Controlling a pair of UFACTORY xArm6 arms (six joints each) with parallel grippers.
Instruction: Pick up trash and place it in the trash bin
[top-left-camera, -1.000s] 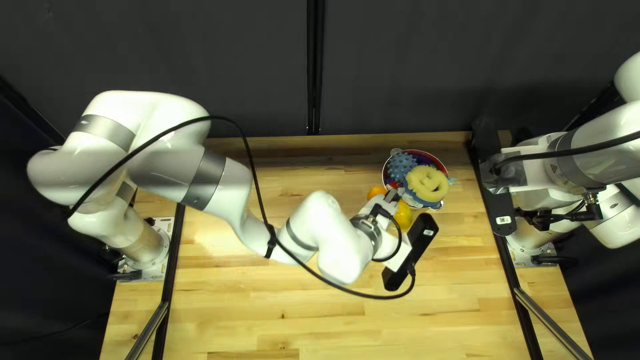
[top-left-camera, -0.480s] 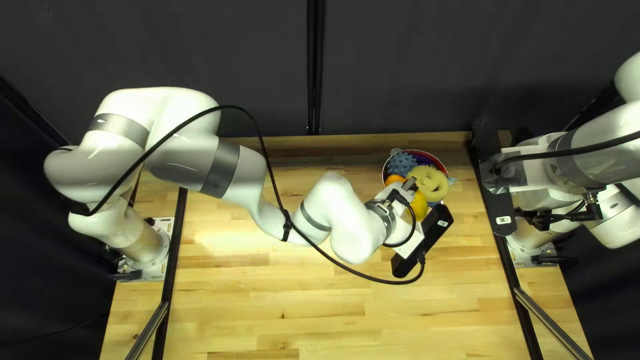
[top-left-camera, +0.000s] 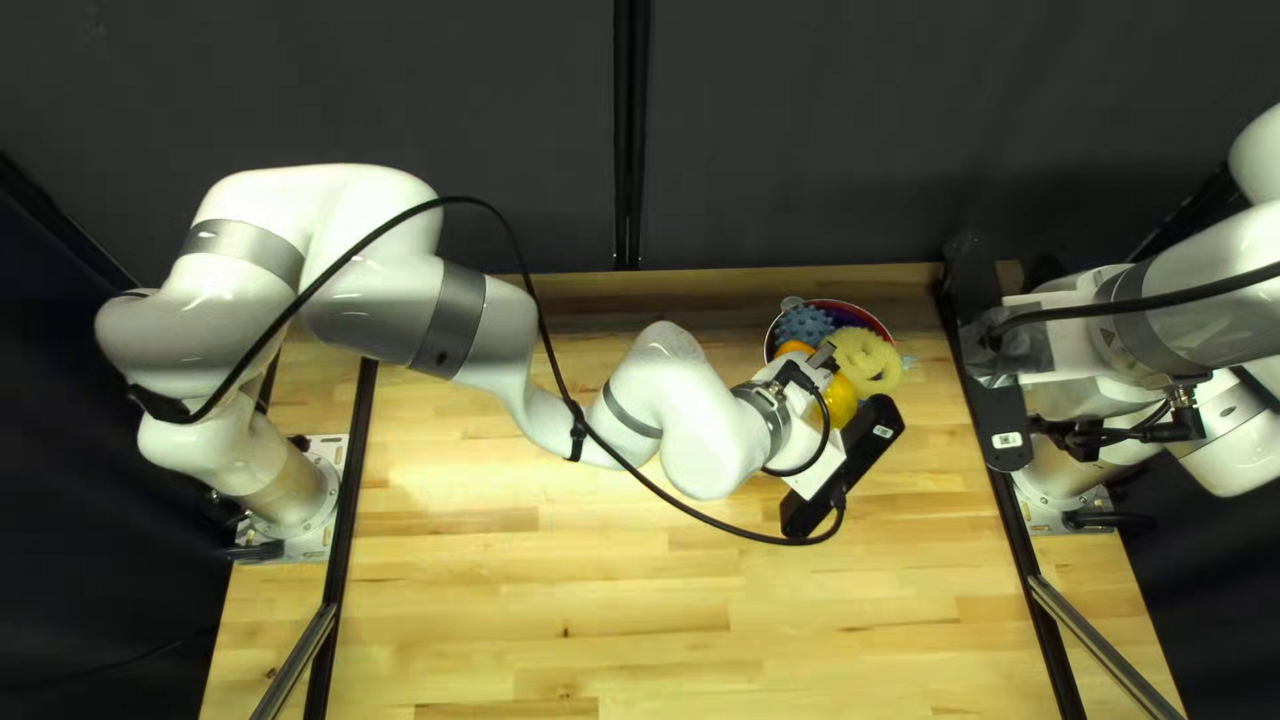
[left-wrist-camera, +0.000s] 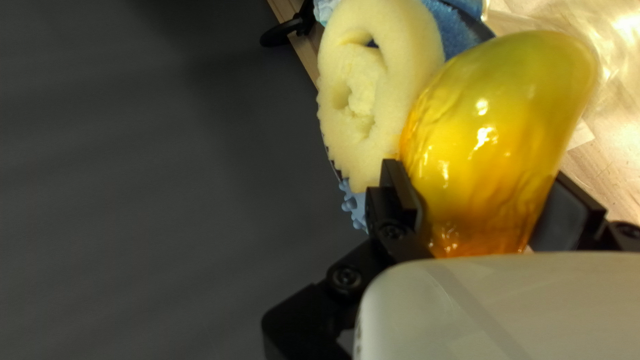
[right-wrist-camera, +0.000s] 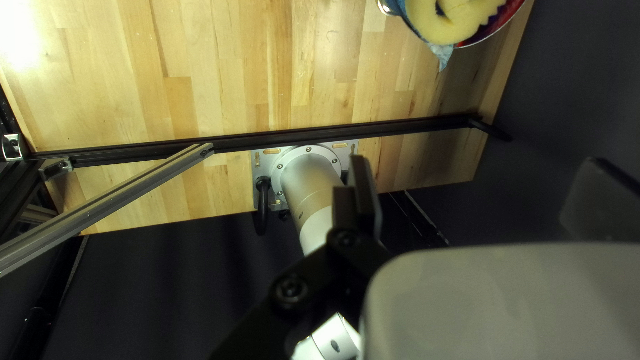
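- Left gripper (top-left-camera: 826, 358): near the bowl, in front of it as the top left view has it. Fingers clamped from two sides on a glossy, rounded yellow thing shading to orange (left-wrist-camera: 497, 147).
- The yellow thing: held, part of it reaching beyond the fingertips. In the left wrist view it overlaps the bowl's contents; contact with them, cannot tell.
- Round bowl with red inner wall and metal rim (top-left-camera: 876, 322): on the pale wooden table (top-left-camera: 640, 600), towards its far edge, right of centre in the top left view.
- In the bowl: curled, pale yellow spongy piece (top-left-camera: 874, 360) uppermost; blue knobbly piece (top-left-camera: 804, 324) beside it; some fuzzy blue material (left-wrist-camera: 453, 30) next to the spongy piece. A pale blue scrap (top-left-camera: 908, 362) pokes out past the rim.
- Left arm (top-left-camera: 387, 307): stretched over the table from its base, black cable (top-left-camera: 536, 327) arching above it.
- Right gripper (top-left-camera: 998, 350): beside the table's right edge in the top left view. Fingers wide apart, nothing gripped.
- Right wrist view: silver, bolted arm base (right-wrist-camera: 310, 170) ahead of one finger; grey metal bar (right-wrist-camera: 127, 190) slanting off from the black rail (right-wrist-camera: 280, 137).
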